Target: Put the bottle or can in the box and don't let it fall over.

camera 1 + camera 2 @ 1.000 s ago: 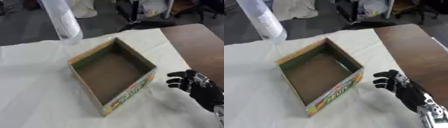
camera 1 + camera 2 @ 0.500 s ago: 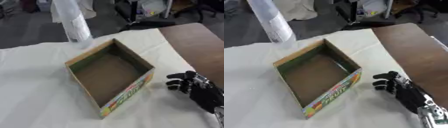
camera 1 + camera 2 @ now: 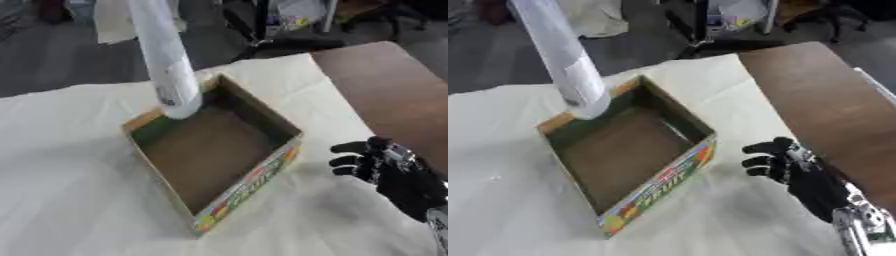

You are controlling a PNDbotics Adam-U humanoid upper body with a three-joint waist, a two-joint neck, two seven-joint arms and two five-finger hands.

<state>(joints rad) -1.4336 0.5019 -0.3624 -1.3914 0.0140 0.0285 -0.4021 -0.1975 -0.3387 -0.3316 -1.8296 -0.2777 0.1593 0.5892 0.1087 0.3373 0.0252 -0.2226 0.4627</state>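
A tall pale bottle (image 3: 166, 65) with a white label hangs tilted, top leaning to the far left and running out of the picture. Its lower end is over the far left corner of the open cardboard box (image 3: 249, 185), at about rim height. What holds the bottle is out of view. The box is brown inside, has a colourful printed front wall and holds nothing. My right hand (image 3: 785, 162) is held above the white cloth just right of the box, apart from it, fingers relaxed and holding nothing. My left hand shows in no view.
A white cloth (image 3: 70, 200) covers the table around the box. Bare brown tabletop (image 3: 815, 100) runs along the right side. Chairs and clutter stand on the floor beyond the far edge.
The bottle has moved right and down, from beyond the box's far left side to over its far left corner. My right hand has stayed where it was.
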